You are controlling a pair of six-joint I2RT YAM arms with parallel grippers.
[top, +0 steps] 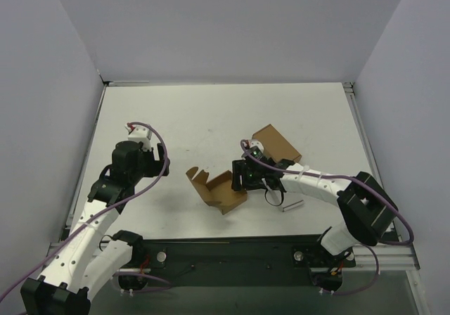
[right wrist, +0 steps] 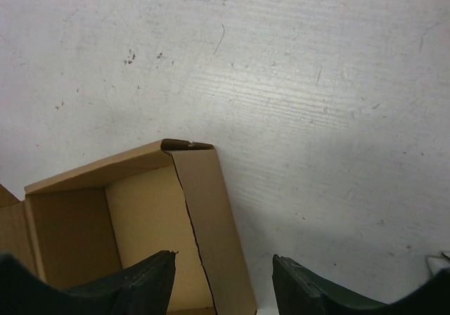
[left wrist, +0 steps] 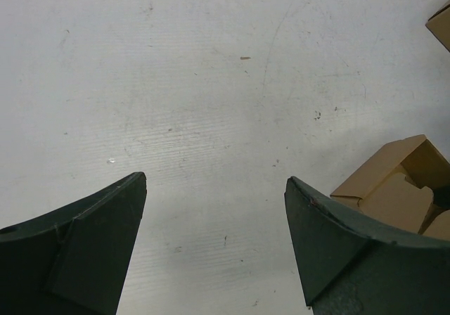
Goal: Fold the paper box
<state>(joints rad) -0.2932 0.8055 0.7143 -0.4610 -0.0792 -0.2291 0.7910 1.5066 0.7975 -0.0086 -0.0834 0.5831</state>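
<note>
Top external view: a partly folded paper box point(top: 216, 188) of thin brown kraft cardboard is seen on the scuffed white table point(top: 176, 111), about midway between left and right and closer to the near edge. Its top is open and several flaps are raised. A second brown cardboard carton point(top: 276, 145) is set farther back and to the right, apart from the paper box. A small white-grey rectangular slab point(top: 292, 206) is laid to the near right, just beside the right arm.

In the right wrist view, the right fingers point(right wrist: 148, 276) are held apart and astride the right wall of the paper box. One finger is placed inside the open cavity and the other outside over the table. A gap is visible on the outer side, so the wall is not pinched.

In the left wrist view, the left fingers point(left wrist: 137, 188) are spread wide above bare table, with nothing between them. The paper box is seen off to their right, well apart from them.
</note>
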